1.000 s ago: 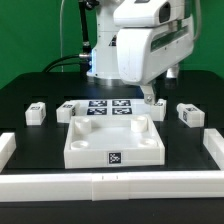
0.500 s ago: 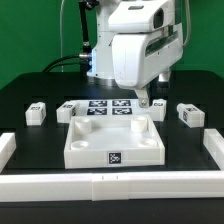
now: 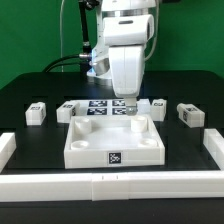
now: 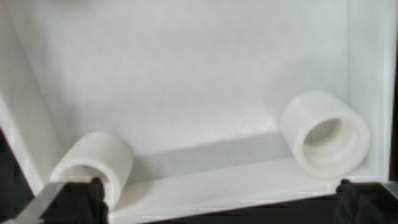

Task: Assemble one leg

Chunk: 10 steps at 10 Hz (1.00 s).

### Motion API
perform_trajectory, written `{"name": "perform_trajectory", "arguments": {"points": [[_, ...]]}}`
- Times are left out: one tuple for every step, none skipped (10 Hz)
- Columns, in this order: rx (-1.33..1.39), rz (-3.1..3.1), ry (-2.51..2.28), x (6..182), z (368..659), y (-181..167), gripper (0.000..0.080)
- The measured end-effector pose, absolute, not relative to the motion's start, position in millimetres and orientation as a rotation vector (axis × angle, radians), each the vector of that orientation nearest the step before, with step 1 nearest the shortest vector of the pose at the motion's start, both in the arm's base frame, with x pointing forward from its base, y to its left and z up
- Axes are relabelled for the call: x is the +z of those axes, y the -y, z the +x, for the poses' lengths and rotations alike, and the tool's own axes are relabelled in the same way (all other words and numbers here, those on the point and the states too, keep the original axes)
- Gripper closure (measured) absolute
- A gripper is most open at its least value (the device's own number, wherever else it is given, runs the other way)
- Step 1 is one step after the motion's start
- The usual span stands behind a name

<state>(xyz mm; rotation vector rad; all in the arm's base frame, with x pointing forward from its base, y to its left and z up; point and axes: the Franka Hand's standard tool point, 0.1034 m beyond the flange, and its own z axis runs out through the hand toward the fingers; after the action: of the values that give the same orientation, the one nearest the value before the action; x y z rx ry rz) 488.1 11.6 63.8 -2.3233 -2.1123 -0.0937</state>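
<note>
Several small white legs with tags lie on the black table: two at the exterior view's left (image 3: 36, 112) (image 3: 66, 111) and two at its right (image 3: 158, 106) (image 3: 189, 114). The large white panel (image 3: 80, 148) lies in the middle, rim up. My gripper (image 3: 127, 103) hangs over the panel's far edge, open and empty. In the wrist view the gripper (image 4: 222, 200) looks down into the panel (image 4: 196, 80), with two round corner sockets (image 4: 98, 160) (image 4: 326, 135) showing. The dark fingertips (image 4: 71, 197) stand wide apart. No leg shows in the wrist view.
The marker board (image 3: 100, 108) lies flat behind the panel, partly under the arm. A low white wall (image 3: 100, 185) runs along the table's front, with end pieces at the left (image 3: 6, 148) and right (image 3: 214, 146).
The arm has swung toward the exterior view's left, from above the nearer right-hand leg to above the panel's far edge. That leg lies where it was. Nothing was picked up.
</note>
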Motion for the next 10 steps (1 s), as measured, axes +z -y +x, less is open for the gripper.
{"name": "perform_trajectory", "arguments": {"points": [[-0.083,-2.320,2.114,60.9,486.1,-9.2,0.0149],[-0.083,-2.325,2.109,61.1,486.5,-9.3,0.0149],[-0.083,-2.325,2.108,60.8,486.3,-9.1,0.0149],[-0.082,-2.325,2.108,60.6,486.2,-9.1,0.0149],[-0.083,-2.304,2.135,59.5,485.4,-7.3,0.0149],[-0.087,-2.262,2.186,53.1,478.2,-0.5,0.0149],[-0.093,-2.242,2.209,44.9,464.5,5.8,0.0149],[-0.082,-2.207,2.229,33.2,447.1,11.2,0.0149],[-0.067,-2.175,2.245,22.9,439.9,13.3,0.0149],[-0.059,-2.164,2.244,15.9,436.5,12.0,0.0149]]}}
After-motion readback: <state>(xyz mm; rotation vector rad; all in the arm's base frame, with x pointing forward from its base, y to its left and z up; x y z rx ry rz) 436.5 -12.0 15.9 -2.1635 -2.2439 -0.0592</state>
